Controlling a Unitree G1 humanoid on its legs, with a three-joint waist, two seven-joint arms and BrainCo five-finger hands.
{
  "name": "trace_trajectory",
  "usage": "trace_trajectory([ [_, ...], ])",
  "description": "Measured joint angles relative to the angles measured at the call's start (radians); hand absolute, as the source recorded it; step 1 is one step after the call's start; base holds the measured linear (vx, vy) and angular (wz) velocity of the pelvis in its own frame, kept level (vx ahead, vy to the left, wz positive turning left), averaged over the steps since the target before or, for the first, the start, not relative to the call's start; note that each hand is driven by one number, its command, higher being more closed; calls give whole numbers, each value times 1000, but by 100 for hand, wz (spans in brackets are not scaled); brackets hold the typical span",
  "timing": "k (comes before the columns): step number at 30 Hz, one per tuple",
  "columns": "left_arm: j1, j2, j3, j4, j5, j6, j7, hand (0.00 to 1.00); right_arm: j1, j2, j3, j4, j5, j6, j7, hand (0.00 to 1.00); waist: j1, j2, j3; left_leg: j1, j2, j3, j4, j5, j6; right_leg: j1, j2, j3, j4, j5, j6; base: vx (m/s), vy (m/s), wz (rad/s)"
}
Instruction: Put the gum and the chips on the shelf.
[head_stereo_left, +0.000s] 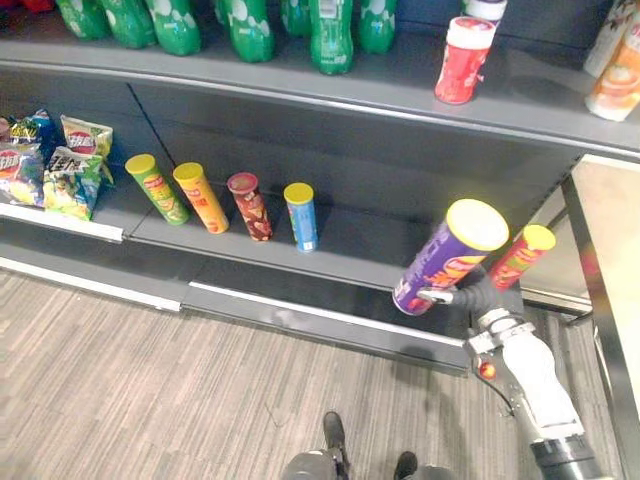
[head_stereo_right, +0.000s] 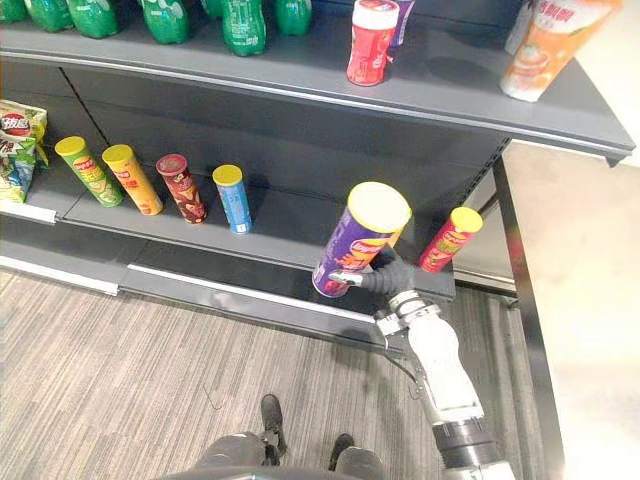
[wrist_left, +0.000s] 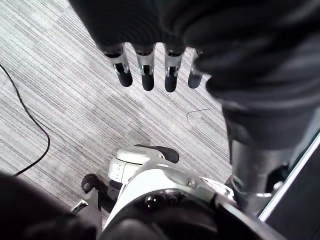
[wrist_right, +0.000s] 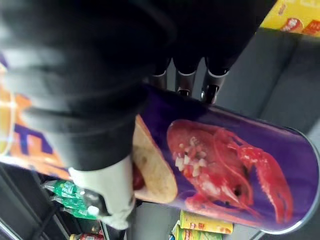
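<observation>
Chips can (head_stereo_left: 445, 262), purple with a yellow lid, clasped in the right robot hand (head_stereo_left: 478, 292). Hangs in the air, tilted, lid up and toward the right, base down and toward the left. Sits just in front of the lower shelf (head_stereo_left: 370, 245), over its front edge, not resting on it. Seen from the right wrist: dark-tipped fingers (wrist_right: 210, 92) curled round the purple wall, which bears a picture of a red lobster and a chip.

On the lower shelf, left of the held can: a row of four upright tubes, namely a green can (head_stereo_left: 157, 188), an orange can (head_stereo_left: 201, 198), a dark red can (head_stereo_left: 249, 206) and a blue can (head_stereo_left: 301, 216), each apart from its neighbour. To the right of the held can, just past the right robot hand: a red can (head_stereo_left: 522, 256) with a yellow lid, standing on the same shelf. Far left of that shelf: snack bags (head_stereo_left: 70, 165) in a cluster.

On the upper shelf (head_stereo_left: 400, 85): green bottles (head_stereo_left: 330, 35) in a line, and a red canister (head_stereo_left: 463, 60) standing further right.

Left robot hand (wrist_left: 145, 65): released, fingers straight, holding nothing, hanging over the grey striped floor (wrist_left: 60, 90).
</observation>
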Motion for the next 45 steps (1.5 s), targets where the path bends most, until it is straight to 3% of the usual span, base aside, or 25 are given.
trace_trajectory([
  [5, -24, 6, -24, 0, 0, -4, -32, 0, -87, 0, 40, 76, -75, 13, -40, 100, 0, 25, 33, -27, -6, -19, 1, 16, 16, -18, -1, -9, 0, 6, -3, 85, -12, 6],
  [7, -48, 20, -50, -7, -12, -10, -55, 0, -159, -1, 55, 108, -100, 13, -72, 100, 0, 34, 64, -50, -5, -27, 7, 38, 49, -53, -1, -10, 36, 1, -13, 100, -36, 14],
  [11, -89, 35, -83, -30, -51, -11, -84, 0, -298, -3, 76, 145, -116, 14, -109, 100, 0, 49, 134, -78, 0, -33, 7, 51, 63, -103, 0, -1, 84, -14, -32, 26, -51, 4],
  [17, -149, 47, -159, -90, -80, -49, -87, 0, -461, -25, 113, 209, -154, 12, -209, 100, 8, 81, 232, -122, -7, -58, 7, 68, 58, -187, -22, -5, 201, -66, -37, -13, -51, 13],
  [25, -168, 81, -280, -162, -81, -91, -66, 0, -592, -64, 136, 356, -193, 2, -349, 100, 27, 122, 264, -189, -28, -109, 7, 103, 52, -287, -66, -46, 343, -133, -45, -6, -59, 23],
  [31, -184, 83, -331, -188, -154, -106, -32, 0, -707, -91, 135, 491, -197, -20, -463, 100, 41, 162, 283, -224, -52, -137, 7, 129, 52, -351, -114, -74, 448, -187, -54, -15, -66, 22],
  [39, -201, 80, -375, -201, -157, -107, -13, 0, -807, -129, 134, 616, -233, -35, -544, 100, 63, 205, 300, -266, -56, -165, 7, 155, 46, -402, -131, -99, 507, -214, -69, -38, -80, 11],
  [45, -206, 81, -392, -202, -159, -117, -12, 0, -866, -143, 134, 702, -234, -35, -588, 100, 89, 213, 296, -307, -59, -174, 8, 174, 41, -457, -144, -107, 554, -233, -83, -60, -89, 8],
])
